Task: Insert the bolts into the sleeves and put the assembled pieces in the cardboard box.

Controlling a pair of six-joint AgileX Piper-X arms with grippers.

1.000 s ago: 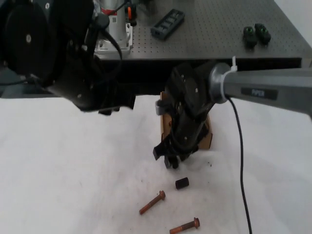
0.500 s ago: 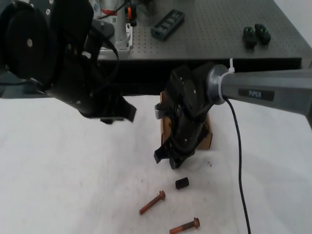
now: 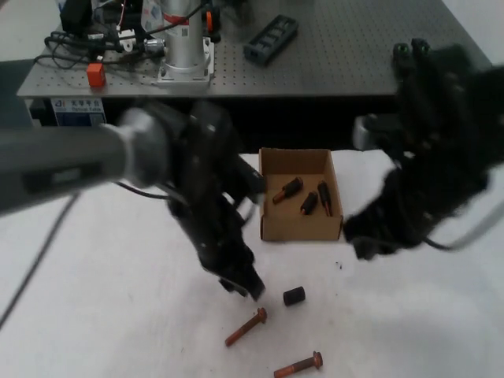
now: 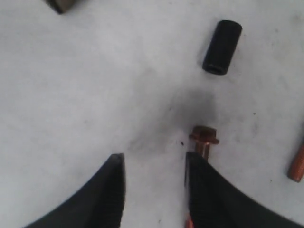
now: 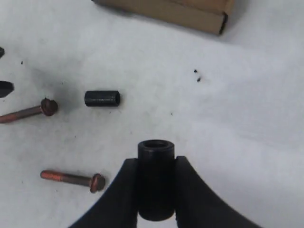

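Smudged white surface [image 3: 94, 315], coppery bolts [image 3: 246, 327], tubular sleeve [image 3: 294, 297]

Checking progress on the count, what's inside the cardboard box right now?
Three assembled pieces lie on the floor of the cardboard box: one toward the left, two close together toward the right. The box's near wall hides the floor strip right behind it.

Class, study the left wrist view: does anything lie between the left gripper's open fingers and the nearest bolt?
Nothing visible does. The left gripper is open, and the bolt has its head right beside it. The loose sleeve lies farther off, apart.
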